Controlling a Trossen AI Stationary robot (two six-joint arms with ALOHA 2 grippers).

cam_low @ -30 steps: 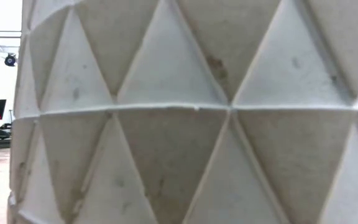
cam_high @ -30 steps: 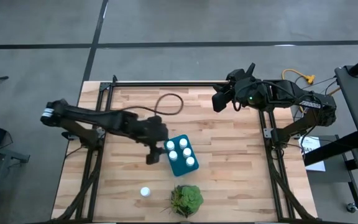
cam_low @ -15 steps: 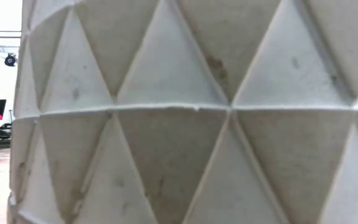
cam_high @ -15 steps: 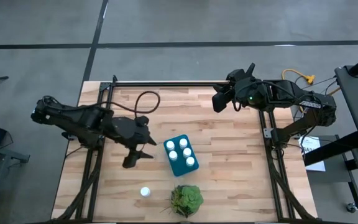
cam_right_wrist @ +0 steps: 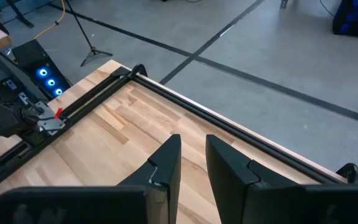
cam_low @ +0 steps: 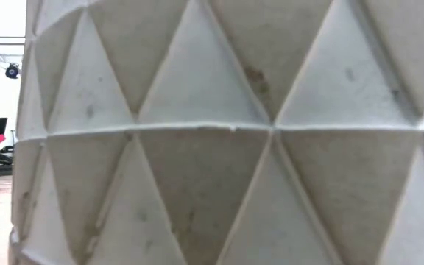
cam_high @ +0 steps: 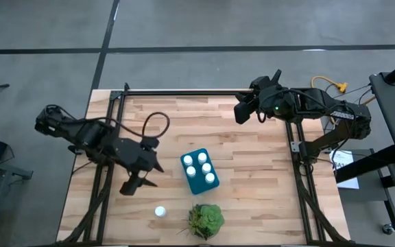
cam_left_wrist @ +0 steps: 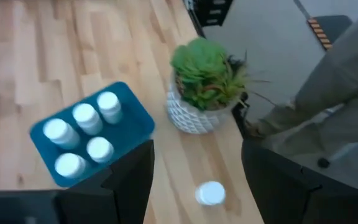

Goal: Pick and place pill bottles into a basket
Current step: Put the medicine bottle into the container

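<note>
The teal basket [cam_high: 199, 171] stands at mid-table with several white pill bottles upright in it; it also shows in the left wrist view [cam_left_wrist: 92, 134]. One lone pill bottle [cam_high: 160, 212] stands on its base on the wood near the front edge, and shows in the left wrist view too [cam_left_wrist: 211, 193]. My left gripper [cam_high: 136, 182] is open and empty, left of the basket and above the table, with the lone bottle ahead of its fingers [cam_left_wrist: 132, 180]. My right gripper [cam_high: 242, 110] waits at the far right, its fingers [cam_right_wrist: 166, 165] a narrow slit apart, holding nothing.
A leafy green plant [cam_high: 206, 219] in a white triangle-patterned pot [cam_left_wrist: 194, 115] stands at the front edge, just right of the lone bottle and near the basket. That pot [cam_low: 227, 132] fills the low view. Bare wood lies left and right of the basket.
My left gripper has drawn back from the basket's left side, going toward the table's left and near edges, toward the lone bottle. The basket and the bottles have stayed where they were.
</note>
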